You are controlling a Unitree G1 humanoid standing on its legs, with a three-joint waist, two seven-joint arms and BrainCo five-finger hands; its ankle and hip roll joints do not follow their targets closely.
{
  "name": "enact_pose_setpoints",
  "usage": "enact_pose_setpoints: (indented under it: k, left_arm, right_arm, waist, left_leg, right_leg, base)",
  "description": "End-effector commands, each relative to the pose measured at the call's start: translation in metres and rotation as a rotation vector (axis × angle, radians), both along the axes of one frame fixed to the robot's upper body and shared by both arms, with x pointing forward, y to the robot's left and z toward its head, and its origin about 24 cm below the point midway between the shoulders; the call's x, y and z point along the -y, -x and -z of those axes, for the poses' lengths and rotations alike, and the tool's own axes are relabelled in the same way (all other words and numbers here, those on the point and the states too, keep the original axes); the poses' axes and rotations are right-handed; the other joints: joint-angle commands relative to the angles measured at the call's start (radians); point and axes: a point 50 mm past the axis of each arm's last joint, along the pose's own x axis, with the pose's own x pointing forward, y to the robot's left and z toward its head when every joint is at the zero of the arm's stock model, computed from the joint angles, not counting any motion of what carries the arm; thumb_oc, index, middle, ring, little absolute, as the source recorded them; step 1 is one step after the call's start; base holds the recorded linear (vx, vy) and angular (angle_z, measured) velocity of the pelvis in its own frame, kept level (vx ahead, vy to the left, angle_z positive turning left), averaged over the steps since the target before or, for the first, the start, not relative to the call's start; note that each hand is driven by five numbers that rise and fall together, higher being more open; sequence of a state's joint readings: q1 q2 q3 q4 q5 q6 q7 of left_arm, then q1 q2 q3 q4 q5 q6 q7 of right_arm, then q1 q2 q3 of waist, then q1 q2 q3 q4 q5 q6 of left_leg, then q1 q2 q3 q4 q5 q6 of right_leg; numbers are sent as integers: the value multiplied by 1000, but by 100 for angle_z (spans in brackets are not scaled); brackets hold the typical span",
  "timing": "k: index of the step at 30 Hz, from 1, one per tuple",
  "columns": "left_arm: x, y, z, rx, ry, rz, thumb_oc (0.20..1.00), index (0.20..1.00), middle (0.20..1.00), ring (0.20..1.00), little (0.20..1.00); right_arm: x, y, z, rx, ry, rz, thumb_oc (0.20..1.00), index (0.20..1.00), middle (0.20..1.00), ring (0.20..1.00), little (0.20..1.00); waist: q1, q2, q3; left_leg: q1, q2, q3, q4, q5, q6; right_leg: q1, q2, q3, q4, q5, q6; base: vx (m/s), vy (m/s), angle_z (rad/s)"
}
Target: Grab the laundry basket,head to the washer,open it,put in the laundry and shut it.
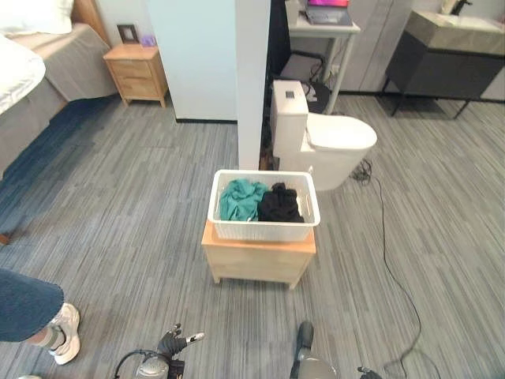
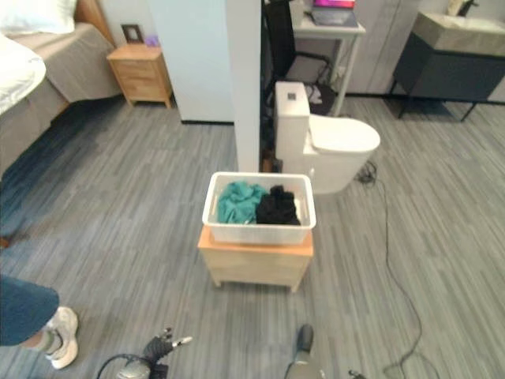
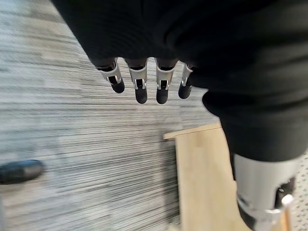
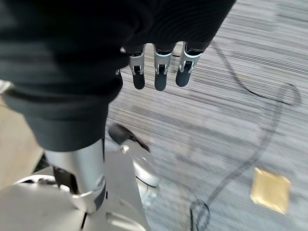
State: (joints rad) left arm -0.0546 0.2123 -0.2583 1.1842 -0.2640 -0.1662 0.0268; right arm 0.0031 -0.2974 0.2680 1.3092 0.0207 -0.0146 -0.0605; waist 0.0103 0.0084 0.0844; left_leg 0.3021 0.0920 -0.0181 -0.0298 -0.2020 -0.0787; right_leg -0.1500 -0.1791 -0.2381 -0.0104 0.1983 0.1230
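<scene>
Two garments, teal cloth (image 1: 242, 199) and black cloth (image 1: 280, 204), side by side in white basket (image 1: 263, 230); teal on robot's left, black on right, touching. Basket atop low wooden stand (image 1: 259, 260), on grey striped floor (image 1: 134, 205), straight ahead of robot and well apart from both hands. Left hand (image 3: 144, 79) low near robot's side, fingers (image 3: 141, 86) straight, slightly spread, holding nothing; stand's wooden corner just past it in left wrist view. Right hand (image 4: 161, 67) likewise low, fingers (image 4: 160, 72) straight and near together, holding nothing, above bare floor. Beyond basket: white pillar (image 1: 252, 79), white toilet (image 1: 323, 138) just behind and to right. Farther back left: bed (image 1: 35, 71), wooden nightstand (image 1: 138, 73). Back right: desk (image 1: 323, 28), dark vanity (image 1: 454, 59). Person's jeans leg and white shoe (image 1: 67, 332) at lower left.
</scene>
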Motion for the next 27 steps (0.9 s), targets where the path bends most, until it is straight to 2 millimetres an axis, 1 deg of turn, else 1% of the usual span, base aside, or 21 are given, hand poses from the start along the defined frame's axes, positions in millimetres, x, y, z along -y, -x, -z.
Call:
enact_pose_setpoints:
  k: [1, 2, 3, 4, 6, 8, 9, 10, 11, 12, 13, 14, 15, 17, 18, 21, 22, 24, 25, 26, 27]
  left_arm:
    - [-15, -23, -14, 104, -58, 27, 1000, 1000, 1000, 1000, 1000]
    - [-14, -24, -15, 125, -36, -35, 1000, 1000, 1000, 1000, 1000]
    - [-14, -27, -17, 152, -9, -75, 1000, 1000, 1000, 1000, 1000]
    - [-13, -27, -17, 152, -9, -75, 1000, 1000, 1000, 1000, 1000]
    - [-14, -34, -22, 195, 15, -146, 1000, 1000, 1000, 1000, 1000]
    - [-14, -39, -26, 237, 48, -204, 1000, 1000, 1000, 1000, 1000]
    - [-14, -43, -29, 265, 59, -216, 1000, 1000, 1000, 1000, 1000]
    - [-14, -43, -29, 265, 59, -216, 1000, 1000, 1000, 1000, 1000]
    - [-11, -47, -36, 313, 91, -214, 1000, 1000, 1000, 1000, 1000]
    - [-11, -48, -37, 321, 85, -207, 1000, 1000, 1000, 1000, 1000]
    - [-10, -48, -37, 320, 85, -207, 1000, 1000, 1000, 1000, 1000]
    - [-9, -43, -35, 312, 99, -199, 1000, 1000, 1000, 1000, 1000]
    - [-15, -37, -36, 313, 81, -195, 1000, 1000, 1000, 1000, 1000]
    - [-15, -37, -36, 312, 80, -195, 1000, 1000, 1000, 1000, 1000]
    - [-28, -29, -37, 315, 55, -222, 1000, 1000, 1000, 1000, 1000]
    - [-39, -25, -45, 353, 35, -251, 1000, 1000, 1000, 1000, 1000]
    - [-50, -31, -67, 468, 20, -256, 1000, 1000, 1000, 1000, 1000]
    - [-58, -35, -91, 575, 1, -219, 1000, 1000, 1000, 1000, 1000]
    - [-65, -45, -117, 660, -42, -122, 1000, 1000, 1000, 1000, 1000]
    - [-65, -45, -117, 660, -43, -122, 1000, 1000, 1000, 1000, 1000]
    - [-67, -52, -127, 696, -56, -88, 1000, 1000, 1000, 1000, 1000]
  right_arm:
    - [1, -20, -4, 61, 10, -19, 1000, 1000, 1000, 1000, 1000]
    - [9, -28, -9, 107, 28, 50, 1000, 1000, 1000, 1000, 1000]
    - [12, -33, -11, 136, 32, 85, 1000, 1000, 1000, 1000, 1000]
    - [12, -33, -11, 136, 32, 85, 1000, 1000, 1000, 1000, 1000]
    - [20, -42, -16, 195, 34, 193, 1000, 1000, 1000, 1000, 1000]
    - [26, -42, -18, 226, 42, 283, 1000, 1000, 1000, 1000, 1000]
    - [29, -44, -20, 246, 46, 306, 1000, 1000, 1000, 1000, 1000]
    - [29, -44, -20, 246, 46, 306, 1000, 1000, 1000, 1000, 1000]
    - [34, -52, -25, 296, 54, 323, 1000, 1000, 1000, 1000, 1000]
    - [35, -57, -28, 331, 59, 324, 1000, 1000, 1000, 1000, 1000]
    - [35, -57, -28, 330, 60, 324, 1000, 1000, 1000, 1000, 1000]
    - [33, -70, -35, 399, 53, 280, 1000, 1000, 1000, 1000, 1000]
    - [31, -89, -49, 529, 18, 266, 1000, 1000, 1000, 1000, 1000]
    - [31, -88, -49, 528, 18, 267, 1000, 1000, 1000, 1000, 1000]
    - [29, -94, -60, 618, -21, 282, 1000, 1000, 1000, 1000, 1000]
    - [26, -103, -72, 693, -45, 260, 1000, 1000, 1000, 1000, 1000]
    - [29, -116, -91, 787, -46, 224, 1000, 1000, 1000, 1000, 1000]
    - [36, -125, -107, 861, -29, 220, 1000, 1000, 1000, 1000, 1000]
    - [46, -137, -126, 943, -8, 225, 1000, 1000, 1000, 1000, 1000]
    - [46, -137, -126, 943, -9, 225, 1000, 1000, 1000, 1000, 1000]
    - [49, -144, -134, 971, 6, 219, 1000, 1000, 1000, 1000, 1000]
  waist:
    - [3, -56, 3]
    - [4, -44, 6]
    - [13, -53, 16]
    - [10, -51, 14]
    - [25, -74, 45]
    - [39, -94, 53]
    - [44, -91, 53]
    - [44, -91, 54]
    - [50, -65, 41]
    - [52, -52, 43]
    - [52, -52, 44]
    - [42, -29, 34]
    - [30, -26, 19]
    - [30, -27, 18]
    - [27, -29, 7]
    - [34, -27, -4]
    - [41, -24, -10]
    - [46, -21, -14]
    - [51, -17, -12]
    - [51, -18, -13]
    - [51, -16, -11]
  left_leg:
    - [-60, -57, -4, 85, -13, 45]
    - [-131, -15, -20, 290, 92, 6]
    - [-206, -18, -28, 432, 151, 1]
    - [-215, -16, -32, 442, 147, 0]
    - [-348, -25, -50, 647, 199, 4]
    - [-397, -11, -10, 547, 172, 14]
    - [-399, -15, 2, 449, 156, 15]
    - [-398, -15, 2, 448, 156, 15]
    - [-374, -6, 2, 156, 189, 7]
    - [-393, 20, 13, 92, 240, 1]
    - [-388, 21, 14, 84, 243, 0]
    - [-356, 31, 22, 28, 237, 1]
    - [-341, 13, 8, 22, 225, 8]
    - [-340, 12, 9, 21, 225, 8]
    - [-308, 3, 32, -9, 227, 10]
    - [-277, -9, 42, -31, 218, 17]
    - [-256, -14, 53, -45, 213, 20]
    - [-242, -14, 61, -56, 206, 23]
    - [-231, -13, 66, -57, 195, 22]
    - [-234, -14, 67, -57, 198, 23]
    - [-236, -13, 67, -57, 196, 22]
  right_leg:
    - [4, -55, 58, 12, -17, 60]
    - [19, -1, 69, 47, -56, 21]
    - [40, 0, 50, 36, -64, 4]
    - [37, 1, 45, 36, -64, 3]
    - [87, 19, 47, 4, -84, -32]
    - [130, 24, 48, -30, -105, -37]
    - [143, 25, 46, -37, -117, -33]
    - [144, 25, 46, -37, -117, -33]
    - [159, 38, 48, -45, -138, -21]
    - [169, 39, 34, -39, -151, -22]
    - [171, 40, 33, -38, -152, -22]
    - [175, 52, 41, -18, -179, -21]
    - [177, 41, 56, -6, -171, -20]
    - [177, 41, 56, -5, -171, -20]
    - [188, 28, 64, -8, -172, -14]
    - [197, 18, 74, -17, -169, -7]
    - [207, 10, 73, -28, -167, 0]
    - [214, 4, 71, -37, -165, 6]
    - [222, 1, 67, -45, -164, 12]
    - [220, 0, 68, -46, -161, 12]
    - [218, -1, 68, -49, -160, 14]
  base:
    - [418, -398, 31]
    - [311, -400, 3]
    - [219, -327, -25]
    - [48, -205, -30]
    - [76, -217, -20]
    - [197, -142, 7]
    - [135, -26, 6]
    - [224, 90, -6]
    - [173, 122, -4]
    - [175, 119, 7]
    - [115, 115, 13]
    - [192, 155, 7]
    - [191, 159, -16]
    - [110, 74, -44]
    - [162, 96, -43]
    - [144, 88, -20]
    - [120, 68, -14]
    - [142, 74, -9]
    - [88, 46, 0]
    - [63, 40, 11]
    - [9, 24, 8]
